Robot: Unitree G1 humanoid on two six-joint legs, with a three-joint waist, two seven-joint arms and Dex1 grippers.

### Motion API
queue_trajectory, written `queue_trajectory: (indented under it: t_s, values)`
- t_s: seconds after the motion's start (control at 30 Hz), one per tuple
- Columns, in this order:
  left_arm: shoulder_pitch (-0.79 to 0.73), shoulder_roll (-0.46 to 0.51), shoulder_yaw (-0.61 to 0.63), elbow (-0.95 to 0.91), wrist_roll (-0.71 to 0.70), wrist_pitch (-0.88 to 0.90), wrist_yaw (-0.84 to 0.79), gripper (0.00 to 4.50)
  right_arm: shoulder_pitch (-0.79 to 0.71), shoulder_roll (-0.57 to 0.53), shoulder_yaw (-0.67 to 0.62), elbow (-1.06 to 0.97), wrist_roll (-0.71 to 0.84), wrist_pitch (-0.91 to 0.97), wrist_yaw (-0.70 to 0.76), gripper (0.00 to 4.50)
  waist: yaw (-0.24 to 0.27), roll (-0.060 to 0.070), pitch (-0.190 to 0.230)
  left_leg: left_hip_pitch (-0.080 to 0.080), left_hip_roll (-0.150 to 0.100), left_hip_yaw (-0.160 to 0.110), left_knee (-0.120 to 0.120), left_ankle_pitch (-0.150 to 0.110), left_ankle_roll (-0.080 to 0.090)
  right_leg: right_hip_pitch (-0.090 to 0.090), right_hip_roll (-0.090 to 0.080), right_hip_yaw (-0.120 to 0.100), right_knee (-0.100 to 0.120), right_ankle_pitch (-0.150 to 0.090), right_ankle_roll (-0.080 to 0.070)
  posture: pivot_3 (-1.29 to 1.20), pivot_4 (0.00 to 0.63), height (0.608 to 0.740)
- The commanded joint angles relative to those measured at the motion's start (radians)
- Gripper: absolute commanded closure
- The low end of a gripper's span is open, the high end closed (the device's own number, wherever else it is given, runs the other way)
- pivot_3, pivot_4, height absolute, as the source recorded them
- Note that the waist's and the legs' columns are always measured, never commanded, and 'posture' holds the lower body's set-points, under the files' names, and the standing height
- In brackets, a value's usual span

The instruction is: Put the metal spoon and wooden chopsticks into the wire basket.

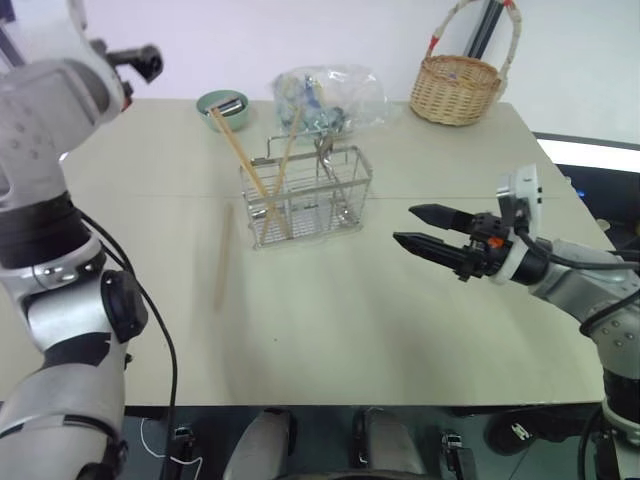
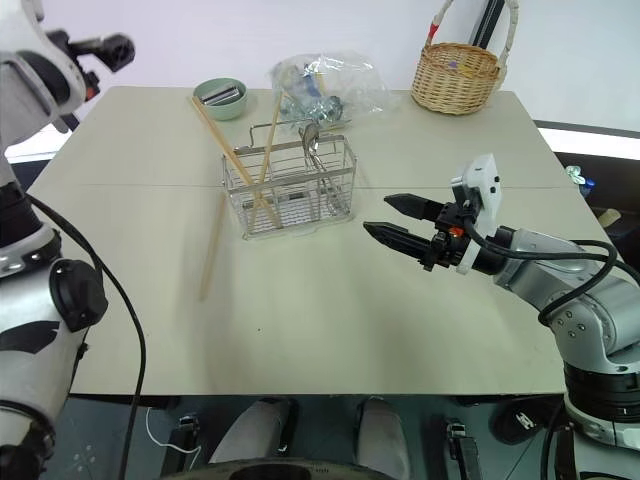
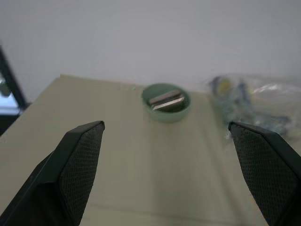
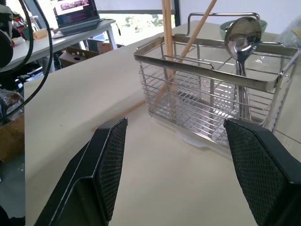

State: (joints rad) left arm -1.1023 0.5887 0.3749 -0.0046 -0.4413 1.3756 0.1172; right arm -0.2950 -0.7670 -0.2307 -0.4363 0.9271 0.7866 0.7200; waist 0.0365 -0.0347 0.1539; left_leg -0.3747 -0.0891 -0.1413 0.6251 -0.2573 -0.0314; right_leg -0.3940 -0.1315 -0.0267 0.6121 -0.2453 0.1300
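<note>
The surface [image 1: 400, 320] was a big pale beige top, flat and mostly bare, with a white wall behind it. In the right wrist view a side table with an open laptop [image 4: 75, 12] stood in the upper left of the frame, by a bright window.

One wire basket [image 1: 308, 196] stood near the middle of the head view, a little toward the top. Two wooden chopsticks [image 1: 245, 160] stood tilted inside its left part, leaning and poking out over the rim. One more wooden stick [image 1: 222, 258] lay flat on the surface just left of the basket. One metal spoon [image 4: 242, 37] stood in the right part of the basket, its round end up.

One small green bowl [image 1: 222, 104] sat at the upper left of the surface, with something flat and silver in it. One clear plastic bag [image 1: 330, 95] with things inside lay behind the wire basket. One round woven basket [image 1: 457, 88] with a tall handle sat at the upper right.

The right gripper [image 1: 428, 231] hung at the right of the frame, pointing left at the wire basket but apart from it. Its fingers [image 4: 110, 160] were spread and held nothing. The left gripper [image 3: 169, 179] was up high at the upper left, facing the green bowl. Its fingers [image 3: 80, 160] were spread wide and held nothing.
</note>
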Motion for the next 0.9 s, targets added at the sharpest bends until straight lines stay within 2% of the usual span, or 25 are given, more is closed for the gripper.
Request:
queue_trajectory:
  t_s: [0.03, 0.27, 0.47, 0.67, 0.9]
  values:
    - [0.087, 0.007, -0.056, -0.08, 0.035, 0.007, -0.027, 0.04, -0.021, -0.003, -0.009, -0.013, 0.002, -0.007, 0.006, 1.13, 0.001, 0.0, 0.0, 0.0, 0.0, 0.0, 0.0, 0.0, 0.0, 0.0, 0.0, 0.0, 0.0, 0.0, 0.0, 0.0, 0.15, 0.688]
    - [0.223, -0.125, 0.003, -0.112, 0.095, 0.095, 0.02, 0.04, 0.003, -0.005, -0.017, -0.035, 0.007, 0.002, -0.005, 1.13, 0.003, -0.001, 0.001, -0.001, 0.0, 0.0, 0.001, 0.0, -0.001, 0.0, -0.001, 0.0, -0.001, 0.0, 0.0, 0.0, 0.15, 0.688]
    - [0.294, -0.237, -0.051, -0.003, 0.126, 0.057, -0.014, 0.04, 0.012, -0.003, -0.023, -0.05, 0.02, 0.015, -0.018, 1.13, 0.004, -0.001, 0.0, -0.001, 0.0, 0.0, 0.001, 0.0, -0.001, 0.0, -0.001, 0.0, 0.0, 0.0, 0.0, 0.0, 0.15, 0.688]
    - [0.26, -0.21, -0.188, 0.307, 0.186, -0.128, -0.134, 0.04, 0.048, 0.001, -0.023, -0.082, 0.044, 0.021, -0.018, 1.13, 0.003, -0.002, 0.0, -0.001, 0.0, 0.0, 0.001, 0.0, -0.001, 0.0, -0.001, -0.001, -0.001, 0.0, 0.0, 0.0, 0.15, 0.688]
    - [0.158, -0.168, -0.325, 0.534, 0.24, -0.246, -0.292, 0.04, 0.084, 0.021, -0.03, -0.105, 0.053, 0.01, -0.045, 1.13, 0.004, -0.001, 0.0, -0.001, 0.0, 0.001, 0.001, 0.0, -0.001, 0.001, -0.002, -0.001, -0.001, 0.0, 0.0, 0.0, 0.15, 0.688]
